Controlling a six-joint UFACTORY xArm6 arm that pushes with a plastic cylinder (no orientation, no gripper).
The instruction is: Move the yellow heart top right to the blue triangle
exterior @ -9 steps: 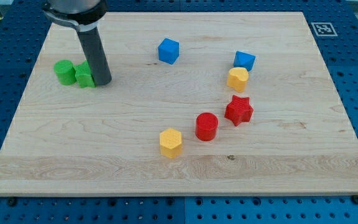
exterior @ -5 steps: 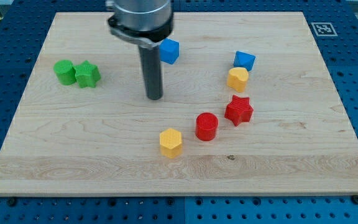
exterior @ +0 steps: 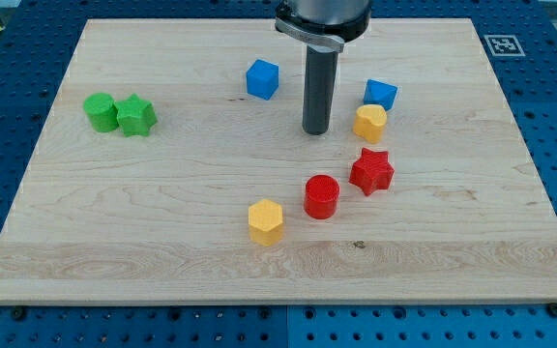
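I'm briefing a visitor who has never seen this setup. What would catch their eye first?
Most striking is the dark rod dropping from the view's top, my tip resting just left of the yellow heart, which touches the blue triangle above it. Next, a curve of blocks runs down-left: red star, red cylinder, yellow hexagon.

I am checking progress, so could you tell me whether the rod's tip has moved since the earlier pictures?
Yes. My tip has travelled toward the view's right, from beside the green star to just left of the yellow heart.
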